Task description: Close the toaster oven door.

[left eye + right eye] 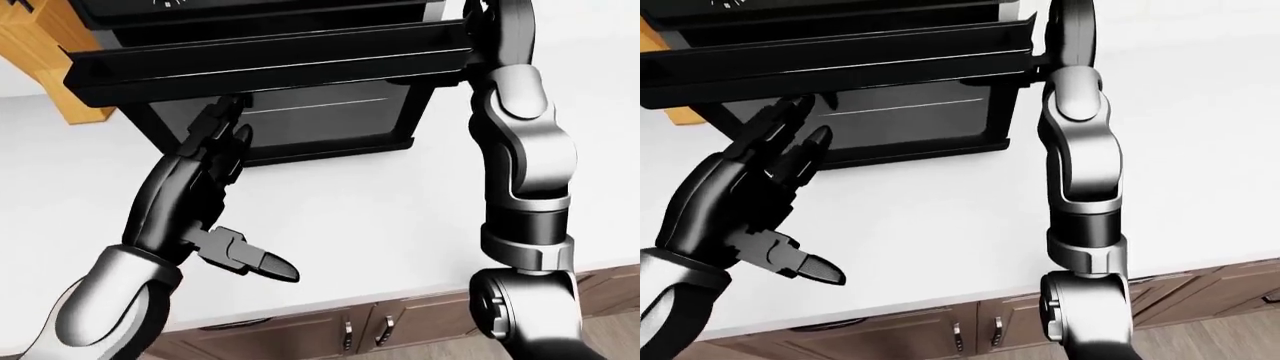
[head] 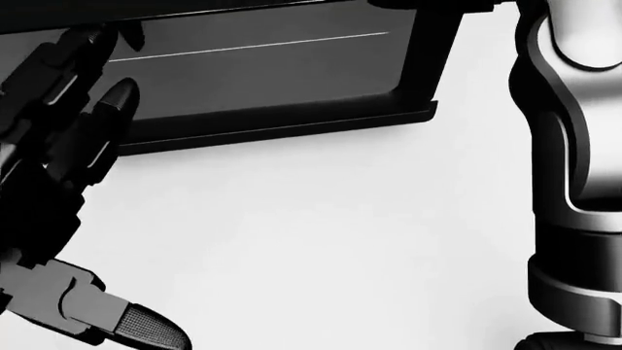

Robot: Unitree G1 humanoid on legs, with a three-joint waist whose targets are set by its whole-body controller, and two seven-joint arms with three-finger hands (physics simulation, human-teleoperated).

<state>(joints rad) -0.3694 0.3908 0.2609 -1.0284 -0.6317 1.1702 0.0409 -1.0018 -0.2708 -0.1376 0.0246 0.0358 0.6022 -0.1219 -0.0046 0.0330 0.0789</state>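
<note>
My left hand (image 1: 205, 176) reaches, fingers spread, under the open toaster oven door (image 1: 265, 64); I cannot tell my right hand's state.

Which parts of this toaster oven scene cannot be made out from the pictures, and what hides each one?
- Robot's right hand: in both eye views the grey right arm runs up beside the black toaster oven's open door and out of the top of the picture; its fingers never show.
- Oven top and dials: cut off by the top edge.
- Left hand contact with the door: its own fingers block it.
- Brown wooden block: cropped.
</note>
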